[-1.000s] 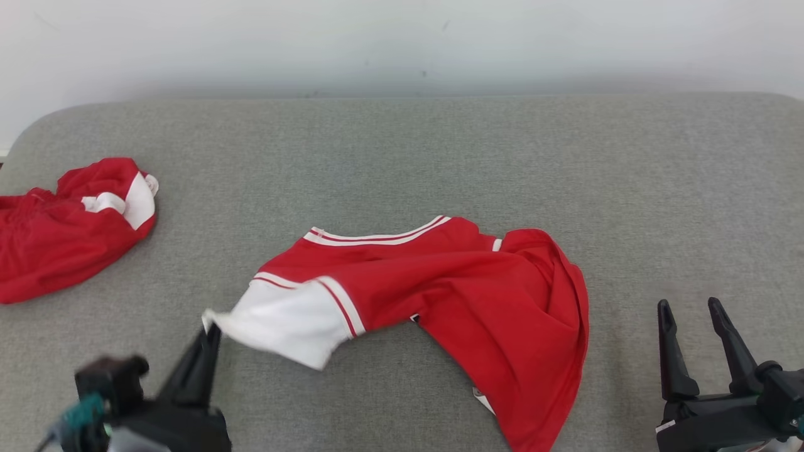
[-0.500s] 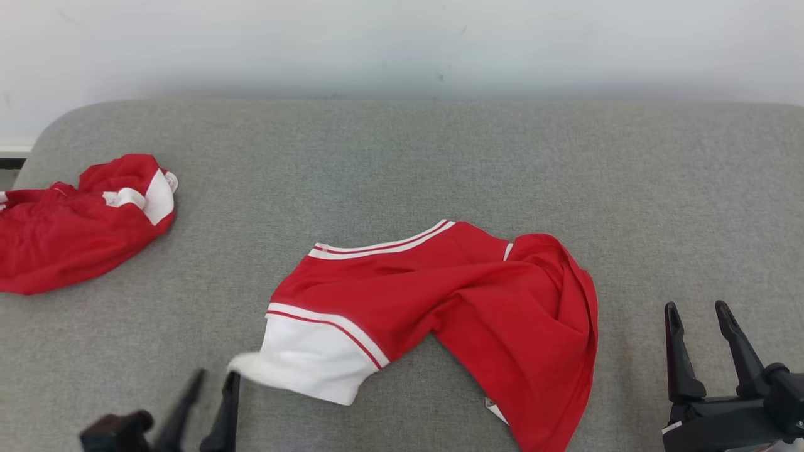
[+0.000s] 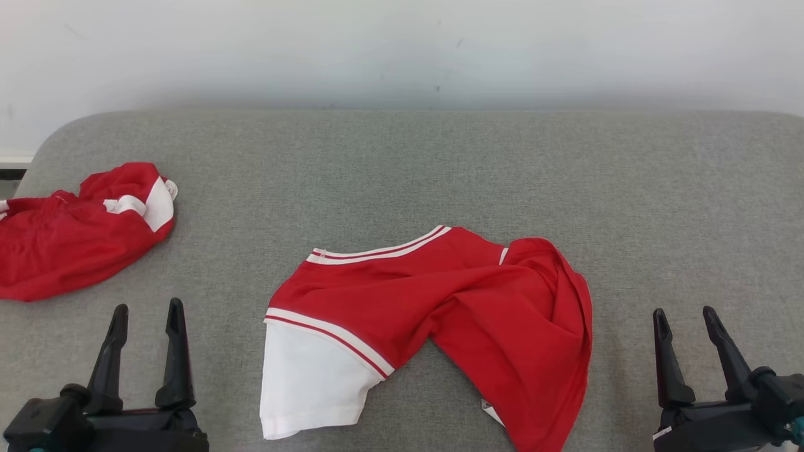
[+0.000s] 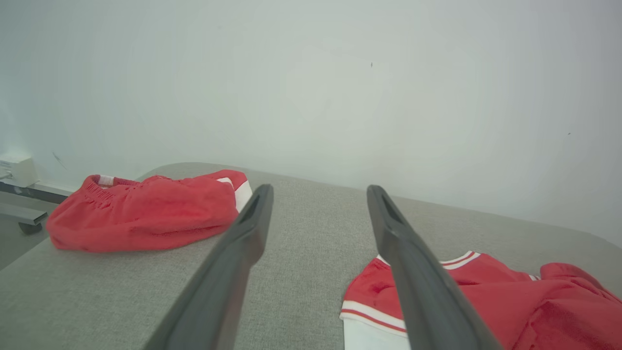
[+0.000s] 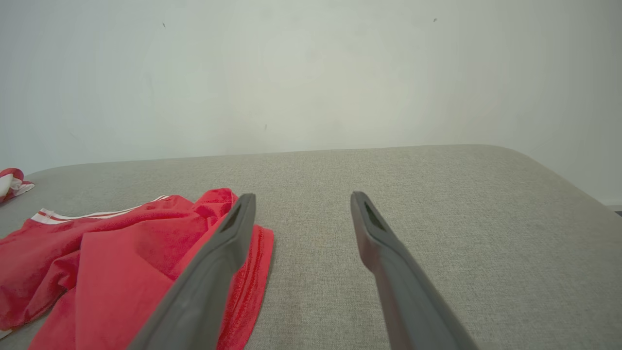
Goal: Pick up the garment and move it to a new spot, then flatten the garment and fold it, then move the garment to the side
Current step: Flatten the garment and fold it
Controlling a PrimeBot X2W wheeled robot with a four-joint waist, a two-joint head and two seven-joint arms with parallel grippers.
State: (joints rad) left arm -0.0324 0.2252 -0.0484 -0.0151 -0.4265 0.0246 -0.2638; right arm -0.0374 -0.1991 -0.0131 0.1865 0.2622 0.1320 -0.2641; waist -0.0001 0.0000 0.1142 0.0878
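The garment (image 3: 452, 314) is a red piece with white trim and a white panel at its lower left, lying crumpled in the middle of the grey padded surface (image 3: 402, 169). It also appears in the left wrist view (image 4: 486, 296) and the right wrist view (image 5: 121, 253). My left gripper (image 3: 147, 307) stands open at the lower left, apart from the white panel, nothing between its fingers. My right gripper (image 3: 684, 311) stands open at the lower right, to the right of the garment's red edge, holding nothing.
A second red and white garment (image 3: 69, 238) lies bunched at the surface's left edge, also in the left wrist view (image 4: 146, 214). A pale wall (image 3: 402, 50) runs behind the surface. Bare grey padding stretches along the back and right.
My left gripper has let go of the white panel's corner, opened, and drawn back to the lower left. The white panel has dropped flat. The head camera has shifted slightly.
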